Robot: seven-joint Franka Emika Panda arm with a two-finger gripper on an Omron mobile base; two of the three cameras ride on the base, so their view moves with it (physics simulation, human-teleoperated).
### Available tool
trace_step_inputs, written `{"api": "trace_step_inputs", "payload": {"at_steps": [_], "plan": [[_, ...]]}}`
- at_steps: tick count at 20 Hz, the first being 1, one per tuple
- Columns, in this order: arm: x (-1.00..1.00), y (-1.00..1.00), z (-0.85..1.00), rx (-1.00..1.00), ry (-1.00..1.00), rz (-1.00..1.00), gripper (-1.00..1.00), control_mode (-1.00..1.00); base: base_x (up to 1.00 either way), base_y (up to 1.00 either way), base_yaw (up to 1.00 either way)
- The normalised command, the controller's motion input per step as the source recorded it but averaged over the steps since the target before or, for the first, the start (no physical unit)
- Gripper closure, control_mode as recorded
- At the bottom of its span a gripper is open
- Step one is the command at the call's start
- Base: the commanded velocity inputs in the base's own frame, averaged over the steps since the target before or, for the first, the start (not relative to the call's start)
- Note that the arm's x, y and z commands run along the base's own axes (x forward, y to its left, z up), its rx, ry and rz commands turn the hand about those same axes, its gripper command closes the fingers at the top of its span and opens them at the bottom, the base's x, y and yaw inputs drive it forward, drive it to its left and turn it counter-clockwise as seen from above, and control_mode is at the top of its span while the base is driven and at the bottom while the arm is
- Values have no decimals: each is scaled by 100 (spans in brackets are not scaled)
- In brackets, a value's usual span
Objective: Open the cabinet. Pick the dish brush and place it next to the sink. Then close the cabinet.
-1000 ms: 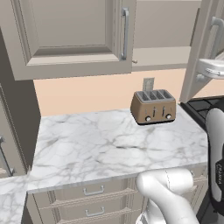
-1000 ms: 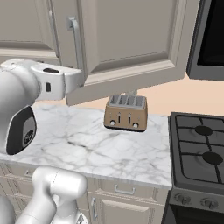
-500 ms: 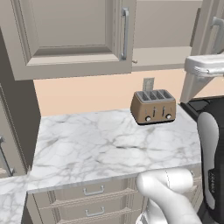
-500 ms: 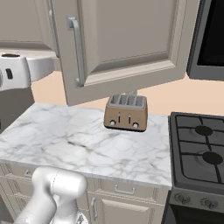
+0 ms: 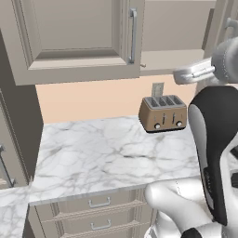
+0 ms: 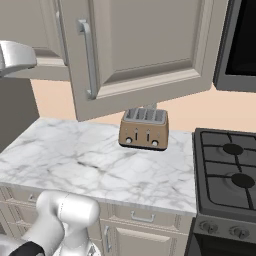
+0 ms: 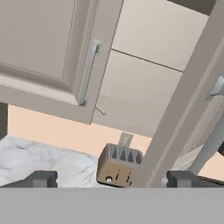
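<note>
The cabinet (image 7: 148, 65) hangs above the counter. Its right door (image 6: 145, 50) stands swung out, with a silver bar handle (image 6: 87, 57), and crosses the hand view edge-on. The left door (image 5: 69, 37) is shut. From behind the left door's lower corner, the thin pale handle of the dish brush (image 7: 101, 110) pokes over the shelf edge; its head is hidden. My gripper (image 7: 113, 179) is open and empty, facing the cabinet opening from some way off. The hand (image 5: 194, 72) is raised at cabinet height, off to the side of the toaster. The sink is out of view.
A brown toaster (image 5: 162, 114) stands on the marble counter (image 5: 107, 153) against the wall, below the cabinet. A gas stove (image 6: 230, 170) lies to the right, with a dark microwave (image 6: 242, 45) above it. Drawers (image 5: 100, 202) run under the counter.
My arm has swung: the hand moved left in the left base view and slid toward the left edge of the right base view. The doors and toaster have not moved.
</note>
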Motion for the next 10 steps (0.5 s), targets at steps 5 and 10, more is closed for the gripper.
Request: {"api": "trace_step_inputs", "payload": {"at_steps": [5, 10], "plan": [[0, 21, -20, -24, 16, 0, -100, -100, 0, 0, 0], [0, 15, -46, -23, -2, 0, -100, -100, 0, 0, 0]]}}
